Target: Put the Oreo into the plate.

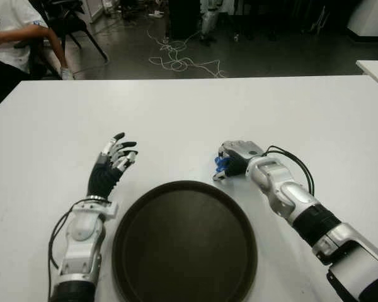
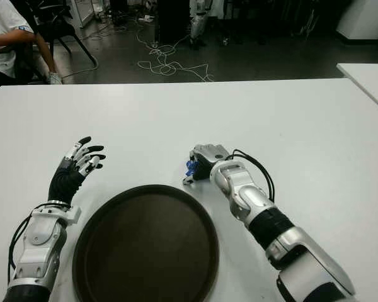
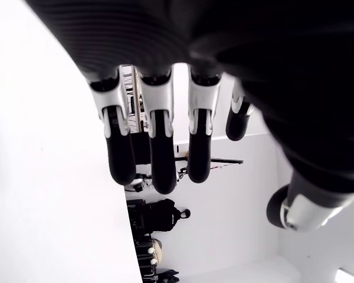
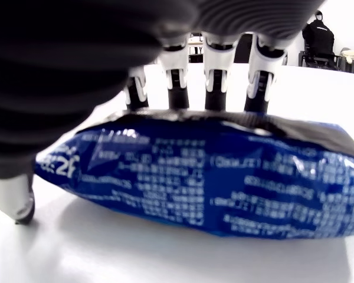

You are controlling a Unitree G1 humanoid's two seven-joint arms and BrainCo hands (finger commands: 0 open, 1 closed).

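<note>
The Oreo is a blue packet (image 4: 212, 183) lying flat on the white table (image 1: 176, 113), just beyond the right part of the plate's far rim. My right hand (image 1: 230, 162) covers it from above; only a blue end (image 1: 221, 165) shows at the hand's left. In the right wrist view the fingers (image 4: 215, 79) curl down over the packet's top and the thumb (image 4: 15, 203) stands at its end. The plate (image 1: 183, 245) is a round dark brown tray at the front centre, with nothing in it. My left hand (image 1: 116, 154) shows left of the plate, fingers (image 3: 159, 147) spread, holding nothing.
A person (image 1: 6, 38) sits on a chair beyond the table's far left corner. Loose cables (image 1: 176, 63) lie on the dark floor behind the table. The corner of a second white table (image 1: 375, 69) shows at the right.
</note>
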